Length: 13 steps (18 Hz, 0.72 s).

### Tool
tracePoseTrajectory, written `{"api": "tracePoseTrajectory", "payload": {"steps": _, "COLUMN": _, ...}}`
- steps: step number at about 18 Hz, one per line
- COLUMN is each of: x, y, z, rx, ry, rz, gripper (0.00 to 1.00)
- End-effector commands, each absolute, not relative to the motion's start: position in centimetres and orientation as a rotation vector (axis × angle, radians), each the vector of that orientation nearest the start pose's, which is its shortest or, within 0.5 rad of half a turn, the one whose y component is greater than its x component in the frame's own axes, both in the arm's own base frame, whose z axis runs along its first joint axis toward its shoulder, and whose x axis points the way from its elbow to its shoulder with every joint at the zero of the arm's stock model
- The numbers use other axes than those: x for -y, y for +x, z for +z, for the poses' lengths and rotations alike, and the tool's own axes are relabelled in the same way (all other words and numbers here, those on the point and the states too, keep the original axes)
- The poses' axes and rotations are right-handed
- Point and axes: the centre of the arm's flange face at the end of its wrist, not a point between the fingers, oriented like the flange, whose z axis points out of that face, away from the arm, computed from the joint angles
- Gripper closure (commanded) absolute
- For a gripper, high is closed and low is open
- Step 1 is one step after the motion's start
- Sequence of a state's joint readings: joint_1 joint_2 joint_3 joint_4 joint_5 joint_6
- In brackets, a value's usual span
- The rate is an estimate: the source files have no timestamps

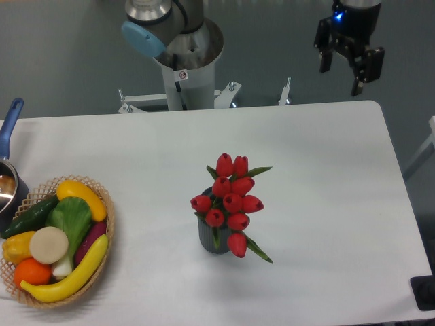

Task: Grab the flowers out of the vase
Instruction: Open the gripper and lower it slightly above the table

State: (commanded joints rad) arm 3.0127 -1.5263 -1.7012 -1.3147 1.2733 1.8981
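Note:
A bunch of red tulip flowers (231, 200) with green stems and leaves stands in a small dark grey ribbed vase (213, 238) near the middle of the white table. The buds spread wider than the vase and hide most of its rim. My gripper (340, 76) hangs high at the far right, beyond the table's back edge and well away from the flowers. Its two black fingers are spread apart with nothing between them.
A woven basket (105, 231) of vegetables and fruit sits at the front left. A pot with a blue handle (10, 119) pokes in at the left edge. The arm's base column (187, 64) stands behind the table's back edge. A dark object (425, 293) sits at the front right corner.

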Motion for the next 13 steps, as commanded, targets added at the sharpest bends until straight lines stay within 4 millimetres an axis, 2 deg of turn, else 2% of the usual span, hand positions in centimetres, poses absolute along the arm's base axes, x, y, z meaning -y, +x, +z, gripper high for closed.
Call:
{"api": "tracePoseTrajectory", "payload": {"steps": 5, "x": -23.0, "y": -45.2, "z": 46.5, "rx": -0.624, "ry": -2.757, "rz": 0.252, "gripper": 0.00}}
{"api": "tracePoseTrajectory", "payload": {"steps": 9, "x": -24.2, "y": -44.9, "z": 45.4, "rx": -0.503, "ry": -2.633, "rz": 0.188, "gripper": 0.00}}
{"api": "tracePoseTrajectory", "payload": {"steps": 13, "x": -24.3, "y": -44.7, "z": 43.7, "rx": -0.423, "ry": -2.643, "rz": 0.122, "gripper": 0.00}}
